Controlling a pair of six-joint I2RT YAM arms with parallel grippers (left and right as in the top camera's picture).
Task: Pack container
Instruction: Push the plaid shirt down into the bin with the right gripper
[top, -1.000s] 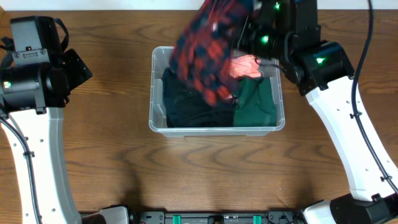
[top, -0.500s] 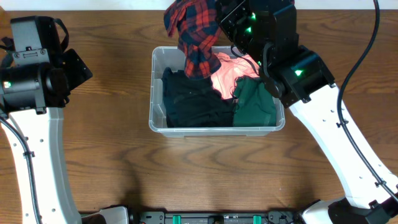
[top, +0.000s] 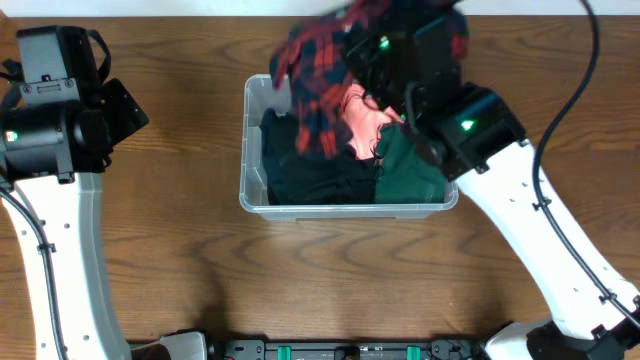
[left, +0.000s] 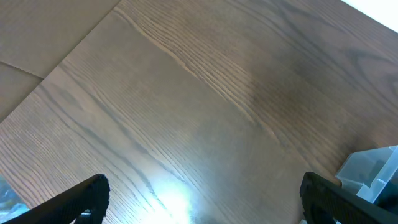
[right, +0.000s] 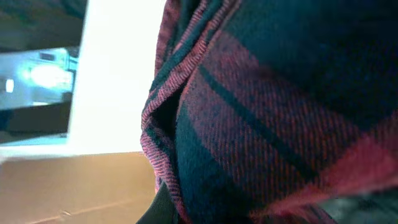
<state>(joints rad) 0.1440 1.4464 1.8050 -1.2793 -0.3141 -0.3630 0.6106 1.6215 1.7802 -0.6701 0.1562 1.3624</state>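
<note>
Hanging limp from the right claw that pinches it, the plaid shirt looks soft and light; the container seems stiff, best held at its rim. The left claw gapes wide.

Robot lab: arms, wooden table

The work surface was a wooden table of mid-brown, long-grained boards, bounded along its far edge by a narrow white strip. In the left wrist view, its grain ran diagonally and carried a bright patch of reflected light near the lower edge. A paler tan surface lay past the straight edge at upper left.
</note>
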